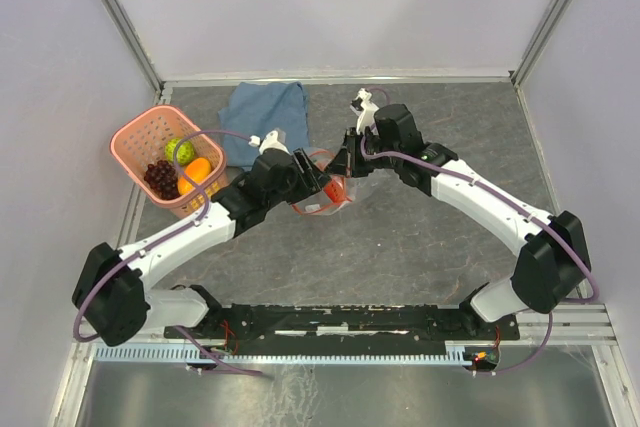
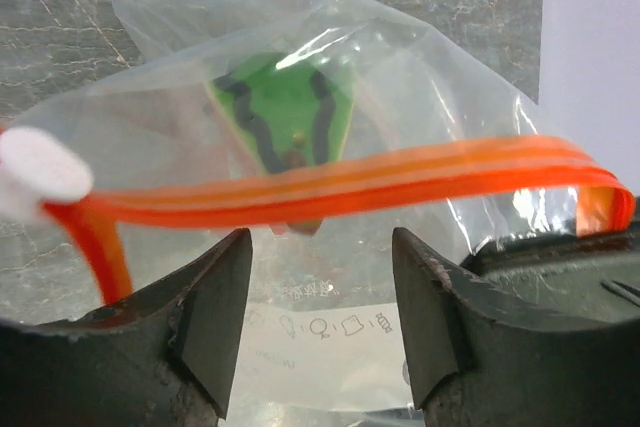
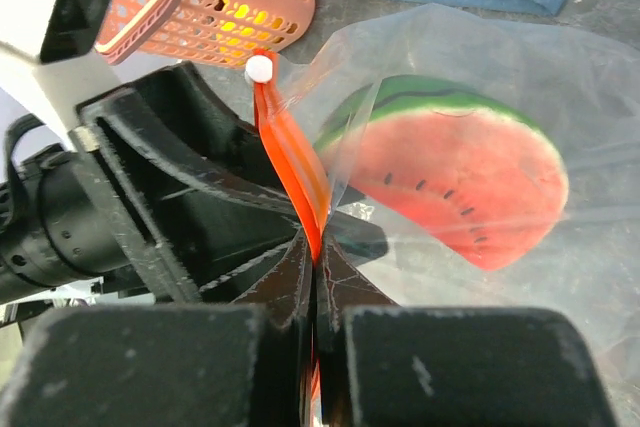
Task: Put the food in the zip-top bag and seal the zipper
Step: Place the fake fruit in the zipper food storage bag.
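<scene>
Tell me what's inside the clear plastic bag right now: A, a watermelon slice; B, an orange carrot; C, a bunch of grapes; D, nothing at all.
A: the right wrist view shows a red, green-rinded watermelon slice behind the clear plastic of the zip-top bag; the grapes lie in the pink basket.

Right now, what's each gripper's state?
Left gripper: open, facing the orange-red plastic zipper strip.
Right gripper: closed on that zipper strip.
</scene>
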Motion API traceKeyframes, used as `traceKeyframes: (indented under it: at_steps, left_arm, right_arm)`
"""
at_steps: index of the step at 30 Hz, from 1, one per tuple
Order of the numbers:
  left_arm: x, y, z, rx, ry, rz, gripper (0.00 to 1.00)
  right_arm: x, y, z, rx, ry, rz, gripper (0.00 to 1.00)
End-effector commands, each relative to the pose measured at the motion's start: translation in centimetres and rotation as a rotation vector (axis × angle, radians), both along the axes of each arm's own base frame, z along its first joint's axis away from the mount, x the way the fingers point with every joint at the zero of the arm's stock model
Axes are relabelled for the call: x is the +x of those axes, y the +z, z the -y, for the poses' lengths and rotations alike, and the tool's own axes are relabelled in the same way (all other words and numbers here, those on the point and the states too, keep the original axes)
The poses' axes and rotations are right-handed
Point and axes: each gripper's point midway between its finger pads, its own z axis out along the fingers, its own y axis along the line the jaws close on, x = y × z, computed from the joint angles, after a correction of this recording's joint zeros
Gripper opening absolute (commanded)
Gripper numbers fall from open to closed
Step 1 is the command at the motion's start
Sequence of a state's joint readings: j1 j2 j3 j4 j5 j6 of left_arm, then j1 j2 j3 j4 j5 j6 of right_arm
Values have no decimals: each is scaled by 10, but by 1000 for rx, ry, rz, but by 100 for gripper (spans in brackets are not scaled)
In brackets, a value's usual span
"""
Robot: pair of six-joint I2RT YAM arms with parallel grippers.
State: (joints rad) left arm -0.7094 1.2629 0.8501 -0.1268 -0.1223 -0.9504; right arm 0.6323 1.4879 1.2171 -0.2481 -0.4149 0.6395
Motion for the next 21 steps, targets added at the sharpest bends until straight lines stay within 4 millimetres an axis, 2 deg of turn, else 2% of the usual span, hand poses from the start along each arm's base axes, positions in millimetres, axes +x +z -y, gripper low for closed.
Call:
traceKeyframes:
  at_steps: [1, 6, 10, 13, 15, 19, 21]
  left_arm:
    - [2, 35, -12, 28, 18, 91, 69]
    - [-15, 51, -22, 48, -10, 77, 73]
    - [-24, 53, -44, 107, 34, 60, 70]
    - [-28, 42, -57, 129, 88, 34, 68]
    - [-29, 29, -60, 136, 105, 13, 66]
    - [-23, 9, -57, 157, 117, -10, 62]
    - [-19, 2, -48, 146, 98, -18, 58]
  right_arm:
    - [11, 15, 10, -2, -61, 82, 2]
    - [14, 9, 15, -28, -83, 85, 2]
    - [16, 7, 16, -36, -93, 91, 2]
    - [17, 7, 16, -35, -91, 92, 2]
    - [18, 7, 15, -31, -91, 92, 2]
    - [16, 6, 15, -31, -84, 89, 2]
    - [16, 4, 17, -39, -87, 89, 2]
